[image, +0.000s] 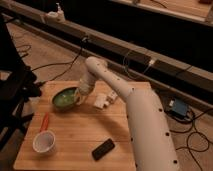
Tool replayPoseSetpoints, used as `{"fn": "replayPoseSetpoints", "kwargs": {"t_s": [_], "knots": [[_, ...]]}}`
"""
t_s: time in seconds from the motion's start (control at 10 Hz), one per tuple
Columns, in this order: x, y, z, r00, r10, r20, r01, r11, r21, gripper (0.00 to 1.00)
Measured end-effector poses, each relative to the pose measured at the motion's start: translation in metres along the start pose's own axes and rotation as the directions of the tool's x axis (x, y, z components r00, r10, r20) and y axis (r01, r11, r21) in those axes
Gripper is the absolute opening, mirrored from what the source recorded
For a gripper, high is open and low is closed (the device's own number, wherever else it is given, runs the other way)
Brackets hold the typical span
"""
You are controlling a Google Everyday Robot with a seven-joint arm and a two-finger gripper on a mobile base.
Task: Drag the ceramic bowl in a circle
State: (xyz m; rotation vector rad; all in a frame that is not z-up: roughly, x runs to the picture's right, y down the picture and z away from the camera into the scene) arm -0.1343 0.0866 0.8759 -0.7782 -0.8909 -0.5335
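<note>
At the far left edge a dark chair-like frame [15, 92] stands beside the wooden table [75, 135], partly over its left side. On the near left part of the table sits a white cup [44, 142], upright, with its open mouth showing. Just beyond it, slightly farther from the viewer, lies a thin orange-red object [44, 122], angled toward the cup and close to its rim; what it is cannot be made out.

Farther back and a little to the right is the ceramic bowl [65, 98], green inside with a darker rim, resting on the far left part of the table, near its far edge. The gripper [80, 96] is at the bowl's right rim, touching or overlapping it. Whether it grips the rim or merely presses on it cannot be told.

The white arm [107, 80] rises from the gripper to a rounded elbow over the far edge, then runs down to the right as a thick white column [147, 135] that covers the table's right side.

Right of the bowl, beside the arm, lie small white objects [102, 100] on the wood. Near the front, a flat black rectangular object [103, 149] lies at a slant. On the floor at the far right sits a blue box [178, 107] among dark cables [197, 145].
</note>
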Motion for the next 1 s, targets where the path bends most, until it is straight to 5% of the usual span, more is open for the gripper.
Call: {"fn": "replayPoseSetpoints", "kwargs": {"t_s": [0.2,0.5,0.7,1.0], "knots": [[0.021,0.021,-0.006,0.998,0.062,-0.020,-0.063,0.998,-0.008,0.00],[0.060,0.019,-0.037,0.986,0.142,-0.089,-0.138,0.989,0.048,0.00],[0.064,-0.005,-0.051,0.983,0.143,-0.118,-0.133,0.988,0.083,0.00],[0.048,-0.028,-0.047,0.989,0.098,-0.112,-0.089,0.993,0.082,0.01]]}}
